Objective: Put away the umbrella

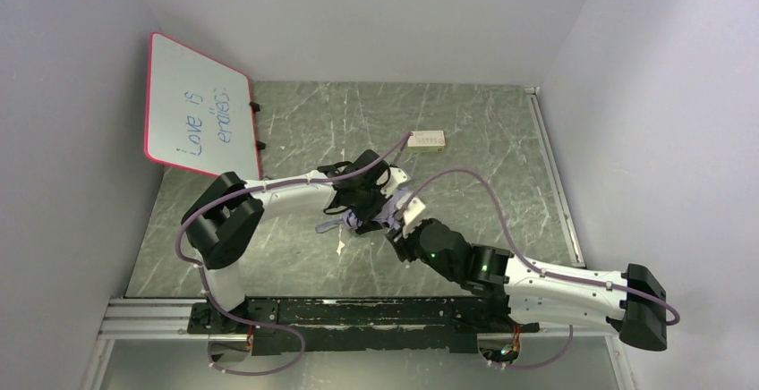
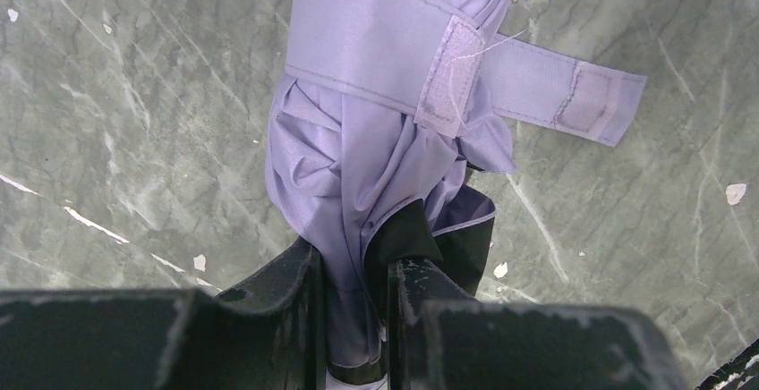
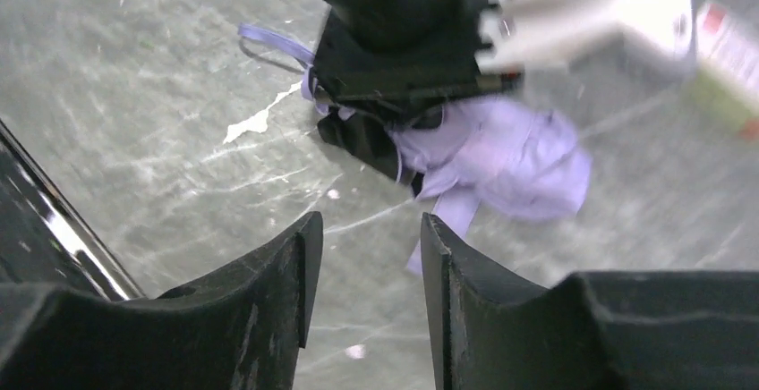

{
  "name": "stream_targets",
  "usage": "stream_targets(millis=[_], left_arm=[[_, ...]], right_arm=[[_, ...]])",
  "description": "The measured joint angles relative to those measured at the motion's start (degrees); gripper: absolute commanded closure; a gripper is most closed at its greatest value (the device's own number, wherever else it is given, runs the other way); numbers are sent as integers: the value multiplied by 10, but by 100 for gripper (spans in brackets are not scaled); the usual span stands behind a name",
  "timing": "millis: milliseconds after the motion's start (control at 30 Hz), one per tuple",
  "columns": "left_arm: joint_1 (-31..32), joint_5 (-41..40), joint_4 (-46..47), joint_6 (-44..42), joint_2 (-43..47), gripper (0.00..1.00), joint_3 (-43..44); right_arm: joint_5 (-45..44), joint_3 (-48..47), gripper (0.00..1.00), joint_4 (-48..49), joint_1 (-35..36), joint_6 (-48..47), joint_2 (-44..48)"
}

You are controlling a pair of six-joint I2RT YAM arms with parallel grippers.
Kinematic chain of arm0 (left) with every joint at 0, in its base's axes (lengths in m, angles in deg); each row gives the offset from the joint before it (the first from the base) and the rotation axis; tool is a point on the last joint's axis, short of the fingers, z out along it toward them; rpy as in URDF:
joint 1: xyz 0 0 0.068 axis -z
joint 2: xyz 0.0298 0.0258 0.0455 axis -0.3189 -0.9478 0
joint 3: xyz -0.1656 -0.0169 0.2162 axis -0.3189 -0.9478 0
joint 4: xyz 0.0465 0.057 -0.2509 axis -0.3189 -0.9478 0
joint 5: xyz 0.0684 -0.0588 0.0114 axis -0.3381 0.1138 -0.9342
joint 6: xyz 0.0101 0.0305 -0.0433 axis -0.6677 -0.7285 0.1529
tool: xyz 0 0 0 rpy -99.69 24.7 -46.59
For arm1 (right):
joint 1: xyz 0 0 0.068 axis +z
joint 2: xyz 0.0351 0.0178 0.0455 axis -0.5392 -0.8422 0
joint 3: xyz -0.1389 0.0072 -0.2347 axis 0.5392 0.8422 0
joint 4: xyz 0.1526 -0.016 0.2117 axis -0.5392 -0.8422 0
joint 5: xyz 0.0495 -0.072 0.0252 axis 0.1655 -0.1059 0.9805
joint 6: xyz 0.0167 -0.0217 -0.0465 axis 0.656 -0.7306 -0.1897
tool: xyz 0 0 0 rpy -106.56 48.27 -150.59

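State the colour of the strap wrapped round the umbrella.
Pale lavender; the strap shows best in the left wrist view.

The umbrella (image 2: 376, 157) runs off the top edge; left claw (image 2: 355, 265) hides its end.

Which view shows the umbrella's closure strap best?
Left wrist: the strap is close and sharp, wrapped round the folded umbrella, its tab end sticking out. Top external shows only a small lavender scrap; right wrist is blurred, with a strip dangling.

umbrella (image 2: 358, 166) matt lav. cloth; table (image 2: 134, 95) smooth marble-look, w/ sheen
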State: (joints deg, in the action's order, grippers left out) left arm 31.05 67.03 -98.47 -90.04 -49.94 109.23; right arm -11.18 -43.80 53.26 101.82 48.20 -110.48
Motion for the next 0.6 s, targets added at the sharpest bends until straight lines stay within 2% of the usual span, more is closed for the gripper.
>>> stream_targets(millis=[200,333,467,600], left_arm=[[0,0,0,0,0,95,0],[0,0,0,-1,1,95,0],[0,0,0,-1,2,95,0],[1,0,0,-2,3,95,0]], right_arm=[[97,-69,44,-69,-2,-355,-12],[160,-69,43,-137,-19,-517,-10],[213,-54,43,-169,-37,-597,-11],[245,-22,43,-156,-57,-649,-40]])
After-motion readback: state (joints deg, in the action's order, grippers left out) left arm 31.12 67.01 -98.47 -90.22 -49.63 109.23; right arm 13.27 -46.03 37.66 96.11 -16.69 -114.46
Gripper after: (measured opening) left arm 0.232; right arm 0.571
